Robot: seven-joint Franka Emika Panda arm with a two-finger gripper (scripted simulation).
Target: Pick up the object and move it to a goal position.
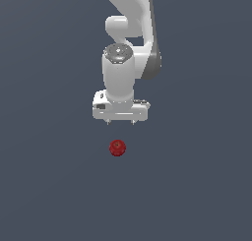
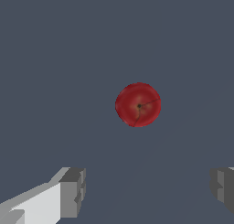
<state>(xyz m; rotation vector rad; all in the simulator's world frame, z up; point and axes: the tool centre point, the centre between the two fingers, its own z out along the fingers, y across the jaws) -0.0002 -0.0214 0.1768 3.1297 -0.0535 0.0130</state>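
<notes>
Tabletop [image 1: 44, 186]: plain dark slate surface, filling both views; no edge or corner was in frame, so places could not be fixed against them.

Arm [image 1: 129, 18]: one white Panda, entering from the top of the exterior view, wrist pointing down at the surface.

Gripper [image 1: 120, 122]: white hand with the fingers spread wide apart, nothing between them. In the wrist view the left-hand fingertip [image 2: 73, 191] and its opposite stood at either side of the picture with bare surface between.

Object [image 1: 117, 148]: small dark-red round fruit, resting alone on the surface, apart from the gripper. It sat just beyond the fingertips towards the bottom of the exterior view, slightly to that view's left of the gripper's centre. Being round, it showed no long axis to align with.

Judgement: the approach was not yet complete; the coming move called for a short shift to centre the open fingers over the fruit, then descent.

View differences: the exterior view alone showed the arm's posture; the wrist view showed larger the object's [image 2: 138, 105] dimpled top and stem point. No goal marker appeared in either.
</notes>
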